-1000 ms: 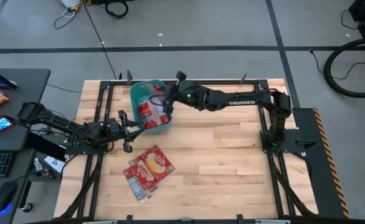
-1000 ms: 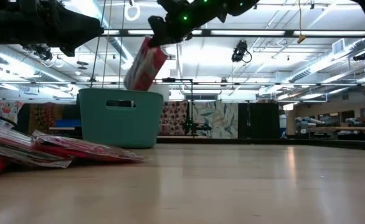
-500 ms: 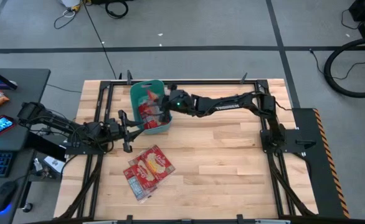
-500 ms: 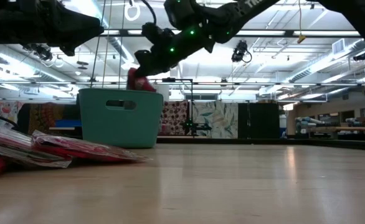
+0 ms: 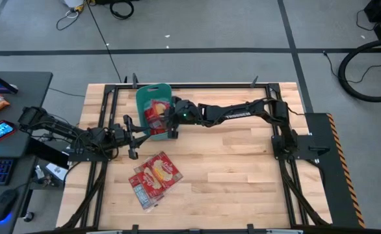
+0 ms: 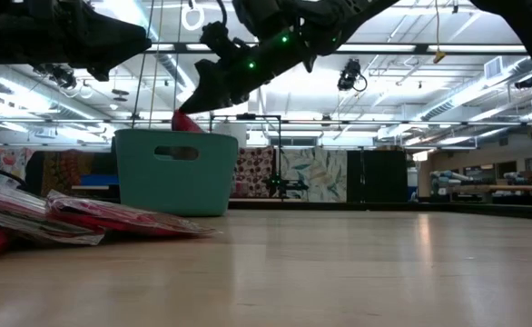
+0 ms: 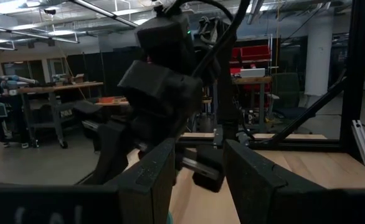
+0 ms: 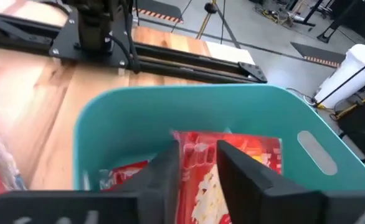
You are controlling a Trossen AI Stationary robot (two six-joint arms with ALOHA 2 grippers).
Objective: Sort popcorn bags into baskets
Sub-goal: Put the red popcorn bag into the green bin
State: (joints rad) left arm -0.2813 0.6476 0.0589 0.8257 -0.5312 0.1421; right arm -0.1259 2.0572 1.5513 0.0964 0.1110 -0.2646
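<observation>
Your right gripper (image 5: 171, 119) is reaching low over the teal basket (image 5: 142, 97) at the far left of the wooden table (image 5: 242, 169). Through its wrist camera, a red popcorn bag (image 8: 232, 162) stands between the two fingers (image 8: 164, 171), inside the basket. The fingers look parted with the bag between them, so you seem to be at the point of letting go. I cannot say for sure whether they still pinch it.

From table height, only a red corner (image 6: 182, 122) pokes above the basket rim. Other bags already lie in the basket beneath it.

To finish this step well, open fully and lift straight up, so the fingers do not drag the bag back out or catch the basket wall.

Your left gripper (image 5: 131, 130) waits just beside the basket's near side, fingers apart and empty. A pile of bags (image 5: 154, 177) remains on the table nearer you, well apart from the basket.
</observation>
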